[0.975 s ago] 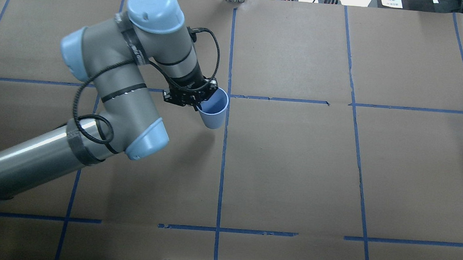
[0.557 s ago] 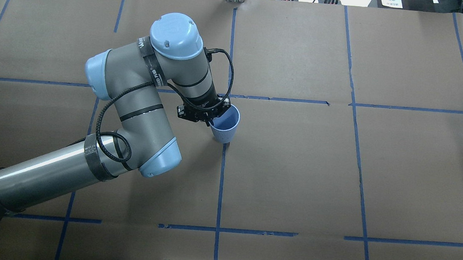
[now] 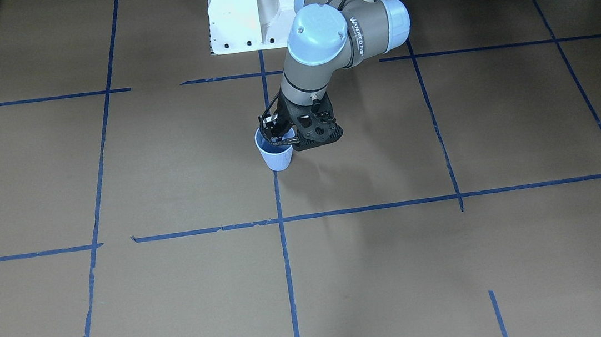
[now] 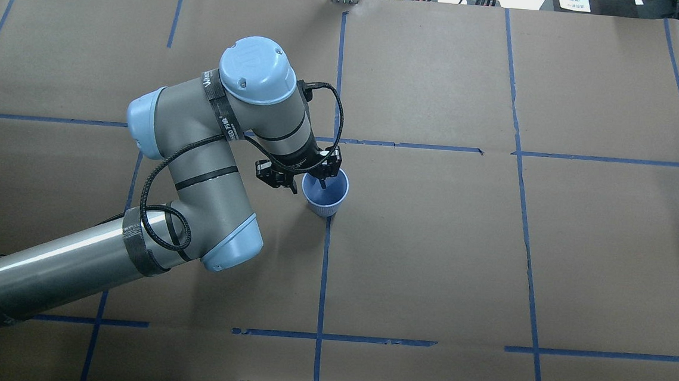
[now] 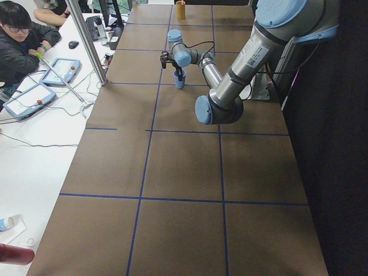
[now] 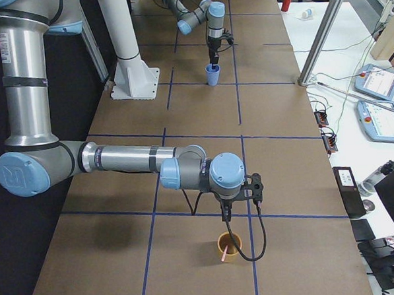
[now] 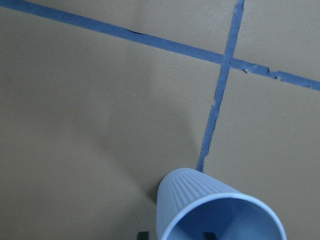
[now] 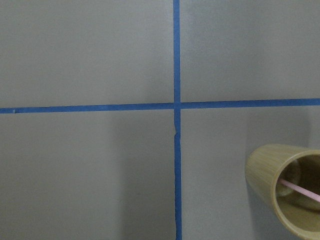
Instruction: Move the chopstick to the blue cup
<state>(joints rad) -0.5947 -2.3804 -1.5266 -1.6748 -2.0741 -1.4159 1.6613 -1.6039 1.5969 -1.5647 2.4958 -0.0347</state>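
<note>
The light-blue ribbed blue cup [image 4: 325,198] stands upright on the brown table on a tape line, also seen in the front view [image 3: 276,159]. My left gripper [image 4: 314,184] is opening at its rim, one finger inside and one outside; both tips show in the left wrist view beside the cup [image 7: 200,200]. A pink chopstick [image 8: 300,189] leans inside a tan bamboo holder [image 8: 280,195] far to the right. My right gripper [image 6: 226,217] hangs just above that holder [image 6: 229,243]. It is open.
Dark blue tape lines [image 4: 324,273] divide the brown table into squares. The white robot base plate [image 3: 245,12] sits at the near edge. A metal post [image 5: 86,40], an operator [image 5: 20,40] and tablets are beside the table's far side.
My left arm carried the tilted cup toward the near edge and to the right. It then lowered the cup until it stands upright on a tape line.
</note>
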